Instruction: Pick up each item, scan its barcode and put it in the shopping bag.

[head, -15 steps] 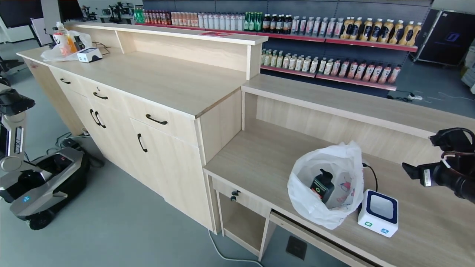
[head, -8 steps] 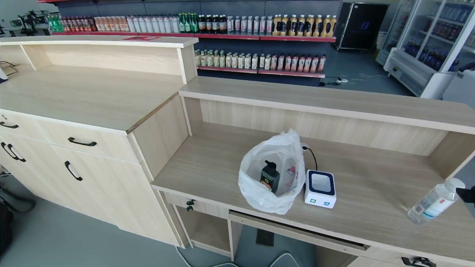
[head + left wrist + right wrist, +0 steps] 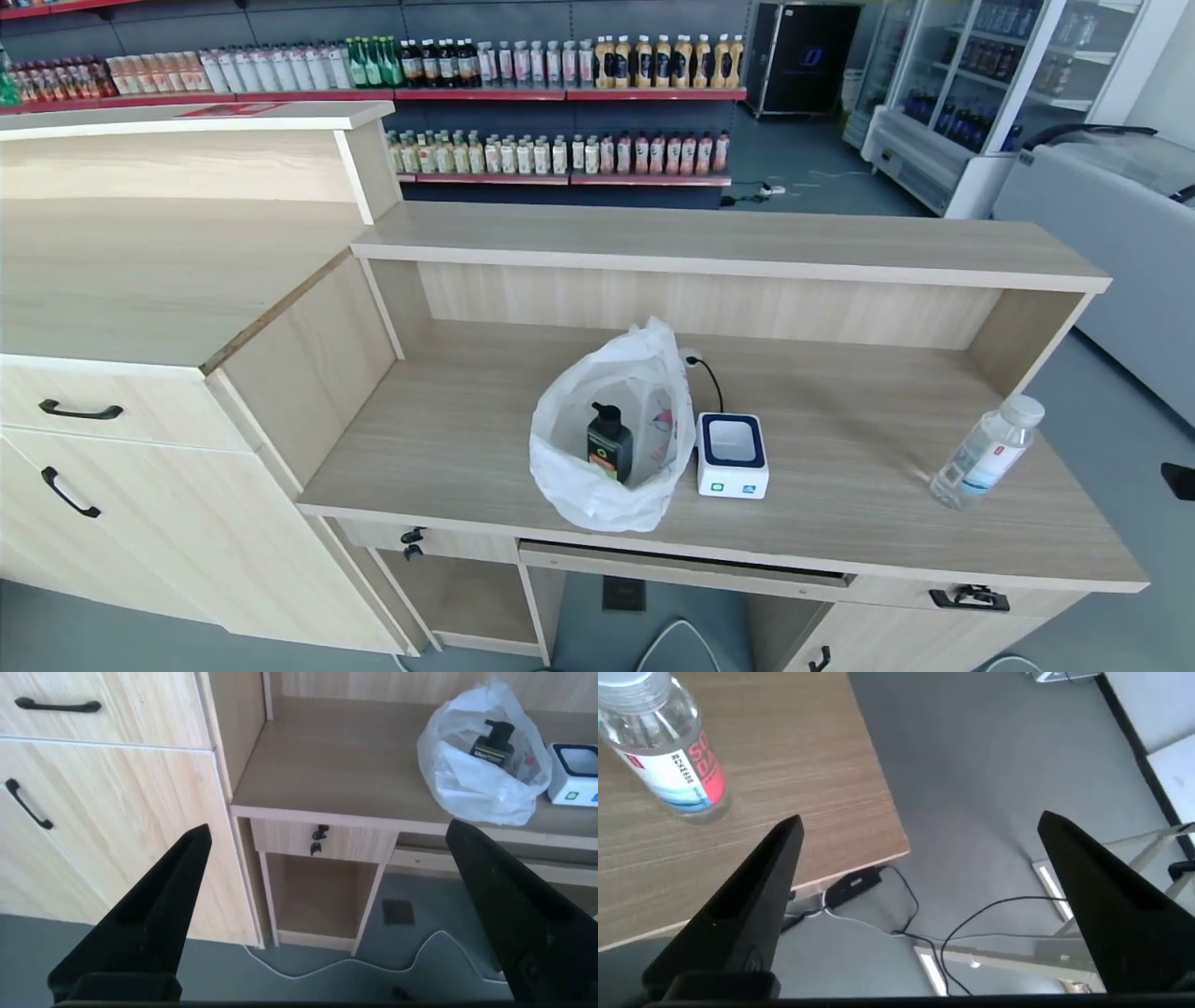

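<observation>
both arms are hanging short of the counter [image 3: 840, 509]: the left gripper [image 3: 327, 831] is gaping wide over the floor by the counter's left end, grasping nothing, and the right gripper [image 3: 920, 819] is likewise spread and empty, just off the counter's right end. the clear water bottle [image 3: 985, 453] is standing upright near that right end, well apart from the rest, so i am judging its pick-up to be the step in hand. the right arm is sitting closest; it will be needing to come in over the corner, close round the bottle's body and carry it left to the scanner [image 3: 733, 455], barcode facing the window. the white shopping bag [image 3: 611, 439] is slumping open just left of the scanner, a dark pump bottle [image 3: 609, 443] already standing inside. nothing is lying between bottle and scanner; the scanner's cable [image 3: 711, 378] is trailing behind it, and the raised back ledge [image 3: 728, 245] is closing off the far side. drink shelves [image 3: 560, 154] are lining the far wall
</observation>
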